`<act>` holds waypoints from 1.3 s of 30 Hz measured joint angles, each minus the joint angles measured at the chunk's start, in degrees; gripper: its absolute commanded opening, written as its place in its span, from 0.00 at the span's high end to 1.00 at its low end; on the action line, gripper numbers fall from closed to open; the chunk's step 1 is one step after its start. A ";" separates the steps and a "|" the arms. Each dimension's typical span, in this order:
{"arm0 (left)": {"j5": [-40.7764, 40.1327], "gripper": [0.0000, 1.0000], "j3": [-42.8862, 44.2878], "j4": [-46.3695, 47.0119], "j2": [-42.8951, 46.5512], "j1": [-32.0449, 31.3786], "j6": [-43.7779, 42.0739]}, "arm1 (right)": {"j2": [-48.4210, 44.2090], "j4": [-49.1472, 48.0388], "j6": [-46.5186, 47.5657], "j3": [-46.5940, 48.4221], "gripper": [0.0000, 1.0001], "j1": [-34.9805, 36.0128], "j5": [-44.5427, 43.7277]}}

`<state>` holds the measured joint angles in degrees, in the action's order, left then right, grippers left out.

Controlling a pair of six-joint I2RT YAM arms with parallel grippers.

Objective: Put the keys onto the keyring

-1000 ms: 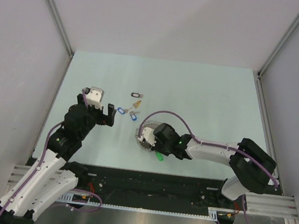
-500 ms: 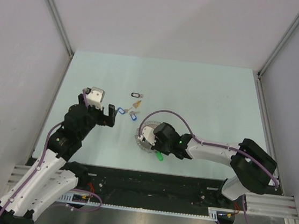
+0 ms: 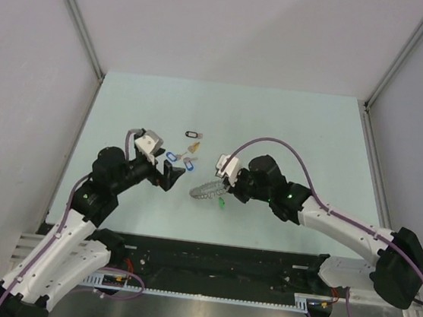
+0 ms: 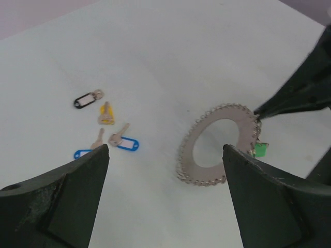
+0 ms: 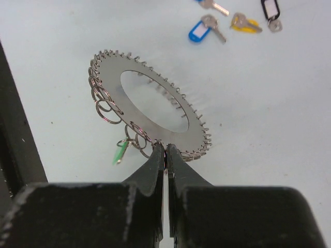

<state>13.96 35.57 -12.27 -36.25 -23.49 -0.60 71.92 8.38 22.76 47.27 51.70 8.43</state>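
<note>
The keyring (image 5: 110, 67), a toothed silver ring with small split rings on its rim, hangs tilted above the table. My right gripper (image 5: 166, 150) is shut on its near rim. One key with a green tag (image 5: 120, 153) dangles from the rim beside the fingertips. From above, the keyring (image 3: 205, 190) shows nearly edge-on, left of the right gripper (image 3: 223, 181). My left gripper (image 3: 166, 172) stands open and empty, facing the keyring (image 4: 227, 112). Loose keys lie behind: black tag (image 3: 193, 135), yellow tag (image 3: 193, 148) and two blue tags (image 3: 171, 156) (image 3: 189, 164).
The pale green table (image 3: 291, 129) is bounded by grey walls at the left, right and back. A black rail (image 3: 215, 258) runs along the near edge by the arm bases. A purple cable (image 3: 274, 146) loops over the right arm.
My right gripper has shut on the keyring's rim and lifted it up, tilting it off the table. My left gripper has swung right toward the ring, still open.
</note>
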 measured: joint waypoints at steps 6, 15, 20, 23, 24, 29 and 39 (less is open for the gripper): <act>13.60 0.07 1.97 2.54 -7.04 -1.22 -0.09 | -3.96 -2.64 0.02 0.00 1.00 -2.36 7.65; 18.86 0.11 7.65 3.04 -12.28 -6.64 -2.58 | -5.73 -6.82 0.13 0.00 1.00 -4.22 15.91; 17.14 0.09 8.04 2.19 -12.17 -7.54 -3.23 | -4.13 -6.54 1.07 0.02 1.00 -4.07 15.96; 11.19 0.07 7.37 1.88 -9.57 -7.63 -3.48 | 0.57 -6.49 2.12 0.00 1.00 -2.73 13.25; 8.85 0.06 6.78 1.86 -7.98 -7.63 -3.52 | 2.14 -6.60 2.56 0.00 1.00 -2.25 12.33; -1.95 0.05 3.48 2.16 -0.37 -7.63 -4.02 | 10.36 -6.58 4.68 -0.15 1.00 1.38 6.84; -13.09 0.05 1.14 1.44 2.21 -7.63 -5.42 | 19.06 -2.43 5.51 -0.22 0.98 3.61 0.39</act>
<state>0.86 36.71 -10.83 -34.04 -31.11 -6.02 90.98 5.96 28.27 47.05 55.31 8.82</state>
